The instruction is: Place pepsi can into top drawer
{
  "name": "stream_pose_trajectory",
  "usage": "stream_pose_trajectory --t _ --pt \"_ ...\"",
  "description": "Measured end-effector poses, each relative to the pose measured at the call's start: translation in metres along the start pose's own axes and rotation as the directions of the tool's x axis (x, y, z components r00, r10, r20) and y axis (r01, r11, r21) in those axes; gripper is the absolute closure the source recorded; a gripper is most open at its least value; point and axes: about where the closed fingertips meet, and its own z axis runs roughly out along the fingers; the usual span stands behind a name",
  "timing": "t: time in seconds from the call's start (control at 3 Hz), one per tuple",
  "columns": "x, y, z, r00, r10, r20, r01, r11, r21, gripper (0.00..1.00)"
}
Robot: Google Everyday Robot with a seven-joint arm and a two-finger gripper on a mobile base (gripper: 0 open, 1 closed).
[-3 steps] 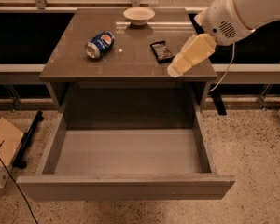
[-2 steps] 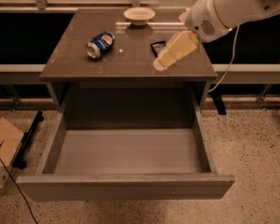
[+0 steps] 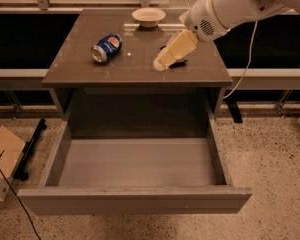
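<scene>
The pepsi can (image 3: 106, 47) lies on its side on the left part of the grey cabinet top (image 3: 80, 71), its silver end towards me. The top drawer (image 3: 135, 200) is pulled wide open below, and its pale grey floor is bare. My gripper (image 3: 160, 65) hangs from the white arm that comes in from the upper right. It is above the middle right of the cabinet top, to the right of the can and apart from it. It holds nothing that I can see.
A shallow white bowl (image 3: 148, 17) stands at the back of the cabinet top. A flat black snack packet (image 3: 180, 62) lies mostly hidden behind the gripper. A cardboard box (image 3: 1, 159) and a black bar (image 3: 30, 148) are on the floor at the left.
The gripper has moved left across the cabinet top, from the right edge towards the middle, and now covers the black packet. The can and the drawer have not moved.
</scene>
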Motion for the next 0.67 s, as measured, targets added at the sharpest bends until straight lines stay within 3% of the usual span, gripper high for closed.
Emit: stream_pose_trajectory --t 0.33,0.67 --pt "-0.003 -0.003 0.013 1.000 0.014 0.013 -0.014 0.9992 0.036 0.00" --pt "-0.012 -0.017 0.043 0.998 0.017 0.066 -0.023 0.9964 0.082 0.00"
